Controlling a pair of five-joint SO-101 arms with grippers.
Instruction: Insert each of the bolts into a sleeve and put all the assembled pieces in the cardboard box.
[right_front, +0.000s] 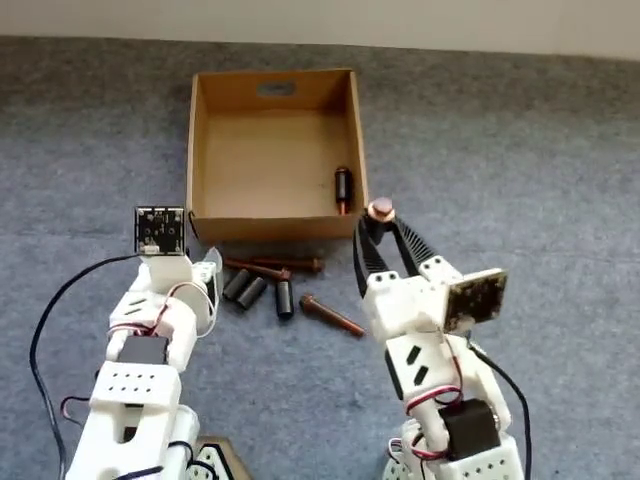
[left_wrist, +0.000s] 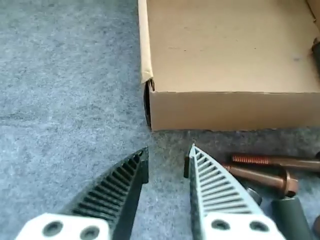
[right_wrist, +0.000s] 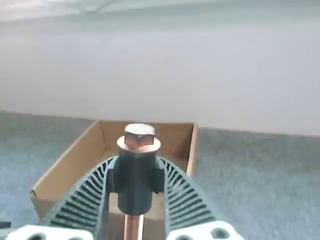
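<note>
The right claw (right_front: 381, 226) is closed on a black cylindrical sleeve (right_wrist: 134, 182) with a copper-coloured hex-head bolt (right_wrist: 139, 138) pushed through it, head uppermost and shank showing below. This joined pair hangs at the near right corner of the open brown cardboard box (right_front: 197, 150); whether it is over the wall or just outside it I cannot tell. The step in hand looks like delivering a finished piece. As I judge it, the next move calls for carrying the pair over the front wall and well inside before the jaws part; let go too soon, it could strike the rim and roll off onto the grey carpeted bench (right_front: 520, 150).

The box holds one assembled piece (right_front: 342, 190), lying against its right wall; the rest of the floor is bare cardboard.

The left claw (left_wrist: 168, 159) hangs low over the bench just before the box's near left corner, jaws moderately apart and gripping nothing. In front of the box, between the arms, lie the loose parts: two loose bolts (right_front: 272, 267) close together near the front wall; a third bolt (right_front: 332, 315) nearer the right arm; three empty sleeves (right_front: 252, 291) just beside them. By my count three pairings are yet to be made.
</note>
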